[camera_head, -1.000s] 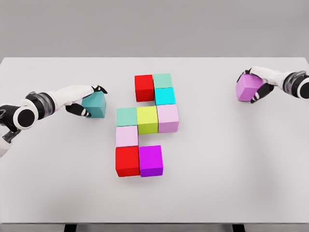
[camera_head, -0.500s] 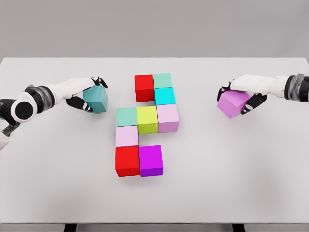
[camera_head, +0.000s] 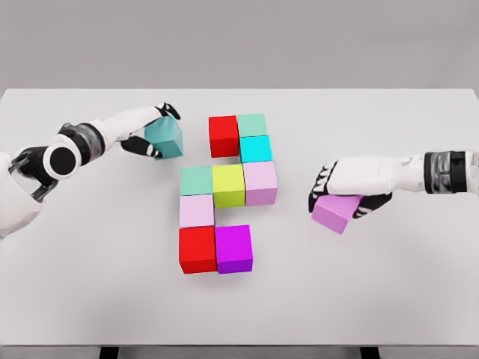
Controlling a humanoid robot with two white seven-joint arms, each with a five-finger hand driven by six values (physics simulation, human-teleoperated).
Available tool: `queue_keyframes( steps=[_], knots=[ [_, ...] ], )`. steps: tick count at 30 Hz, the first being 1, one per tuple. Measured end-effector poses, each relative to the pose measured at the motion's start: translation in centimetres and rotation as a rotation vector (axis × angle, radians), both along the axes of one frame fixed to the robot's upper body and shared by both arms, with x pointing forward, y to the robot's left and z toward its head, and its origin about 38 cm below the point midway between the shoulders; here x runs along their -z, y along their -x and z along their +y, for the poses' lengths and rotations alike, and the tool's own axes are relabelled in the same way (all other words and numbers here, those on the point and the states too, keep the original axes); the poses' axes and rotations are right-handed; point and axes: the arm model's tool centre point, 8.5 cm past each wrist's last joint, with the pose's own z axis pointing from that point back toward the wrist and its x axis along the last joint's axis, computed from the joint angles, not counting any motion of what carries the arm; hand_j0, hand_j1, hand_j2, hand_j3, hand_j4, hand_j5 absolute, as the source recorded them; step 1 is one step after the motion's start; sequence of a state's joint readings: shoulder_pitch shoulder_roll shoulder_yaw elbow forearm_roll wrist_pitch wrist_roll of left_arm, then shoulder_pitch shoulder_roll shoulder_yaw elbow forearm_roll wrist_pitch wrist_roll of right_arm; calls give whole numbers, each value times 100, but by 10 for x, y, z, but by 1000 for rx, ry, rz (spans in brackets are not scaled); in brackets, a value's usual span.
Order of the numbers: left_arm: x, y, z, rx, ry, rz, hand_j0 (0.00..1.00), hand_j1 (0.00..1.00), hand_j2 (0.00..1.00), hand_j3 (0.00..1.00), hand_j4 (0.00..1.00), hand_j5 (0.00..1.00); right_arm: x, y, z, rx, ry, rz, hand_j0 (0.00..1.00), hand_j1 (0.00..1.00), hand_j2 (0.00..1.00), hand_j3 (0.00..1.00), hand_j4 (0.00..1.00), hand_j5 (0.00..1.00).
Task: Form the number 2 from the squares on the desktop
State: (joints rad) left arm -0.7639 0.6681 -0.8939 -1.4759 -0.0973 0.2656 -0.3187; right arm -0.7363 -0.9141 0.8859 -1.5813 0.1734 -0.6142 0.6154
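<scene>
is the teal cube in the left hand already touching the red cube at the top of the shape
No, the teal cube in the left hand sits apart from the top red cube, with bare table between.

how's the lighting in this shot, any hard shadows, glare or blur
Head view: soft, even light on the white table, no glare; only faint shadows under the block cluster. Head view: edges look slightly soft throughout, but the teal cube in the left robot hand and the pink cube under the right robot hand read clearly.

white table (camera_head: 90, 299) | nine coloured cubes (camera_head: 228, 185) clustered at centre
</scene>
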Motion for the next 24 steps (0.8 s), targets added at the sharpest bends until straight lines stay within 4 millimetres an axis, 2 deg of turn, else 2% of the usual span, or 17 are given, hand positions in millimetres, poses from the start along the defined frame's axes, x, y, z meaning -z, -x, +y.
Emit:
queue_keyframes(
  steps=[4, 7, 15, 22, 24],
  knots=[
    [-2, -7, -11, -7, 14, -18, 40, 40, 40, 40, 40, 40, 15, 14, 15, -59, 15, 41, 54, 54, 54, 54, 54, 54],
    [4, -10, -19, -8, 22, -11, 40, 40, 40, 40, 40, 40, 25, 20, 30, -99, 2, 66, 54, 54, 54, 54, 54, 54],
    [17, -13, -34, -4, 31, 9, 40, 40, 40, 40, 40, 40, 37, 26, 62, -164, -29, 88, 54, 54, 54, 54, 54, 54],
    [18, -12, -38, 4, 36, 11, 40, 40, 40, 40, 40, 40, 48, 23, 69, -165, -23, 104, 55, 55, 55, 55, 55, 55],
    [19, -12, -38, 4, 37, 13, 40, 40, 40, 40, 40, 40, 50, 22, 70, -155, -34, 118, 58, 58, 58, 58, 58, 58]
  ],
)
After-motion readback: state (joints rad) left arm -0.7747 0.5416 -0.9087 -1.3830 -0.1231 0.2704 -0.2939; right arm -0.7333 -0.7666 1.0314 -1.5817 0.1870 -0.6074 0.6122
